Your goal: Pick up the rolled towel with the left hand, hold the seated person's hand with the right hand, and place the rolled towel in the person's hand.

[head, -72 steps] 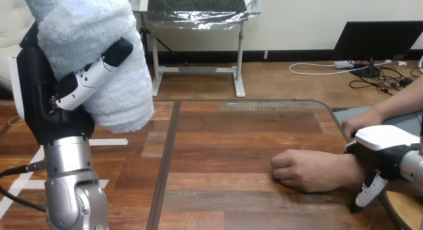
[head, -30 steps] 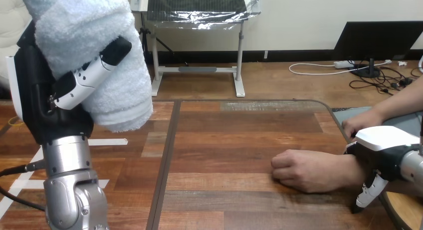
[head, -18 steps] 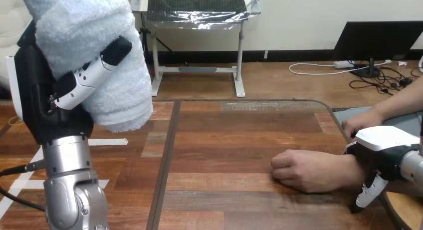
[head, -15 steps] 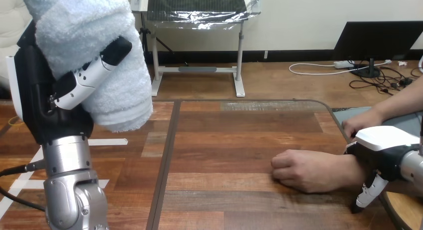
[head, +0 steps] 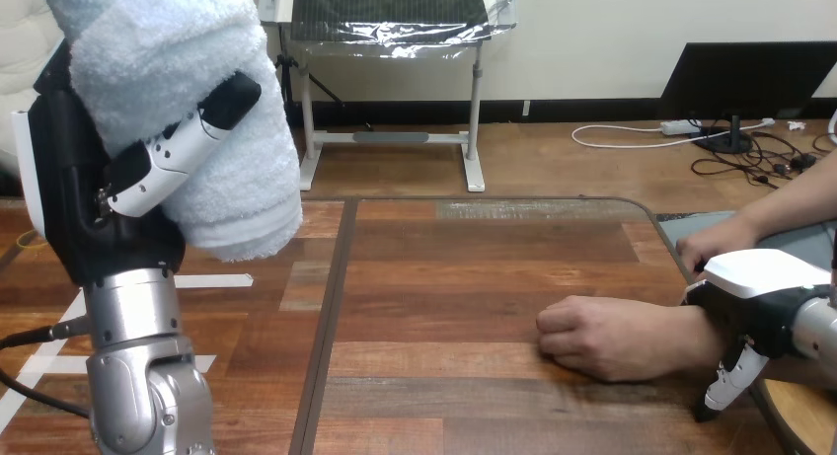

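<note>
The rolled towel (head: 183, 100), pale blue-white and thick, is held high at the upper left, close to the camera. My left hand (head: 99, 203) is shut on it, with one finger (head: 183, 144) lying across its front. The person's hand (head: 602, 337) rests on the table as a closed fist at the right. My right hand (head: 760, 297) sits over that wrist, its fingers (head: 728, 381) curling down the near side to the tabletop.
The wooden table (head: 464, 277) stretches between towel and fist. A second hand of the person (head: 716, 243) rests on a grey surface (head: 809, 240) at the far right edge.
</note>
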`<move>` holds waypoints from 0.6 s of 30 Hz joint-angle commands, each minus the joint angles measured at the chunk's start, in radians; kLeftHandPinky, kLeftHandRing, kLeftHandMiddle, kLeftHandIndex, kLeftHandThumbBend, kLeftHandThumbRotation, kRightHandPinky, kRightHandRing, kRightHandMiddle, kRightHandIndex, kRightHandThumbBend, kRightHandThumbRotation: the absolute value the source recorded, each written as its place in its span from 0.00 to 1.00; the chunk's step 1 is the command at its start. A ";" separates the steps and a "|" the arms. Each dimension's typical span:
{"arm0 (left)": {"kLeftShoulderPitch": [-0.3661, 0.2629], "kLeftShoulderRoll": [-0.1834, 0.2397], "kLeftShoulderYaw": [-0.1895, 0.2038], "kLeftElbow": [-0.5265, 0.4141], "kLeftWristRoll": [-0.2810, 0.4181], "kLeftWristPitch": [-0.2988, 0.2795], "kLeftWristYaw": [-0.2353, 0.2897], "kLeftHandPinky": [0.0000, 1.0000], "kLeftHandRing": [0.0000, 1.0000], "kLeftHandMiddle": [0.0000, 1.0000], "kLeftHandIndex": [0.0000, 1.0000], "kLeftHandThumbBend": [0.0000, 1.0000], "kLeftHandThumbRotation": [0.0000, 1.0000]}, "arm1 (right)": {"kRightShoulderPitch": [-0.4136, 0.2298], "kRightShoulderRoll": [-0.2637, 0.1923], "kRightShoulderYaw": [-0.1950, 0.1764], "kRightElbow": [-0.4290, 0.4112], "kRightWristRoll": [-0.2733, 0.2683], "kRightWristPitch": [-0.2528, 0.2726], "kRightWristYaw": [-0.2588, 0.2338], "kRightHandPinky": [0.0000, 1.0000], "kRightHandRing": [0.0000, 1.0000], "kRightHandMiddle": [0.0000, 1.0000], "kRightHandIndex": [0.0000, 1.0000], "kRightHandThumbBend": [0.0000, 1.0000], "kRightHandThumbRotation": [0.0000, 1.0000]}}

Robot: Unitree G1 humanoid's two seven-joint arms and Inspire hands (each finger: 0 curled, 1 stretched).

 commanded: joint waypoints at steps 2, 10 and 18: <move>-0.041 -0.007 -0.011 -0.056 0.001 -0.007 0.000 0.20 0.26 0.32 0.37 0.48 0.00 | -0.026 -0.026 -0.029 -0.015 0.003 0.015 -0.001 0.50 0.74 0.78 0.77 1.00 0.24; -0.043 -0.008 -0.011 -0.052 0.007 -0.013 0.001 0.20 0.26 0.32 0.36 0.48 0.00 | -0.030 -0.025 -0.027 -0.003 0.005 0.012 0.001 0.52 0.75 0.79 0.78 1.00 0.24; -0.044 -0.007 -0.010 -0.050 0.009 -0.014 0.001 0.20 0.26 0.32 0.36 0.48 0.00 | -0.030 -0.026 -0.026 -0.001 0.001 0.008 -0.005 0.53 0.76 0.79 0.78 1.00 0.25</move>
